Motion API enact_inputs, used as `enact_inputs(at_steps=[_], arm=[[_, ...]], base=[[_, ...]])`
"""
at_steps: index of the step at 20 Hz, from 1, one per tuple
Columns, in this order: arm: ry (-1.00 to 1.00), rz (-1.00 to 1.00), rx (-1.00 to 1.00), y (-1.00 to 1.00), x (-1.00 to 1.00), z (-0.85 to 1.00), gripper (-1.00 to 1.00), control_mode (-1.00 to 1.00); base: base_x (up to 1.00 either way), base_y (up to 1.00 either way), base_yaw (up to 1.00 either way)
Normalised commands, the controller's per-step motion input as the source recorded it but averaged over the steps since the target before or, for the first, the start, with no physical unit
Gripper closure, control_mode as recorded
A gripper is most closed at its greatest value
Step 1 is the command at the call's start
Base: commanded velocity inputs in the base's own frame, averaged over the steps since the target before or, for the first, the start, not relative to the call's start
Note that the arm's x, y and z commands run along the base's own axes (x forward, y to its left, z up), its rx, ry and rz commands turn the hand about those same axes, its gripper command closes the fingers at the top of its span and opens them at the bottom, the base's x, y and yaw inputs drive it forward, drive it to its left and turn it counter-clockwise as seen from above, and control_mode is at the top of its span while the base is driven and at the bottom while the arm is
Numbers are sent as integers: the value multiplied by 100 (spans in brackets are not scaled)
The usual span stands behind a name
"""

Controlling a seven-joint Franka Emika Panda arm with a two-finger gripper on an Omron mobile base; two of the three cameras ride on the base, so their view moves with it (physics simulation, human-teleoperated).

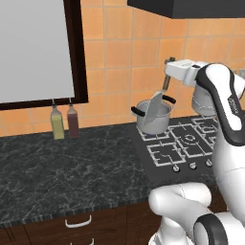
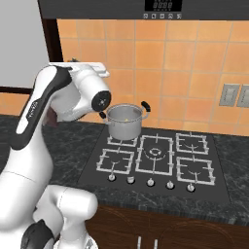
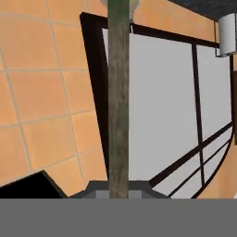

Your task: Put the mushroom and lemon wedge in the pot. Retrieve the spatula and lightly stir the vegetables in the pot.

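Spatula (image 1: 158, 106) work is underway: the gripper (image 1: 167, 76) is clamped shut on the thin brown handle, which hangs almost straight down so that the flat grey blade reaches the mouth of the pot (image 2: 124, 121) at the side nearest the arm. That upright hold looks chosen to let the blade dip past the rim and sweep gently without knocking the steel wall. The pot stands on the back left burner of the stove (image 2: 155, 158), near the tiled wall, its two black handles pointing out to the sides. In the right base view a small yellow speck, probably the lemon wedge (image 2: 127, 120), lies on the pot's floor; the mushroom I cannot make out for certain at this size. Two bottles (image 1: 64, 122) stand close together on the counter (image 1: 72, 162) against the back wall, out of the arm's way. Judging from this, the loading is done and the stirring step is in hand.
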Motion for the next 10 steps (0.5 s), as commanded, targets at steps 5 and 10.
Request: enact_inputs(at_steps=[5,10], arm=[[5,-9,1,-46,55,33,100,-100],[1,-6,0,-43,65,-1,100,-100]], base=[[0,0,0],[0,0,0]])
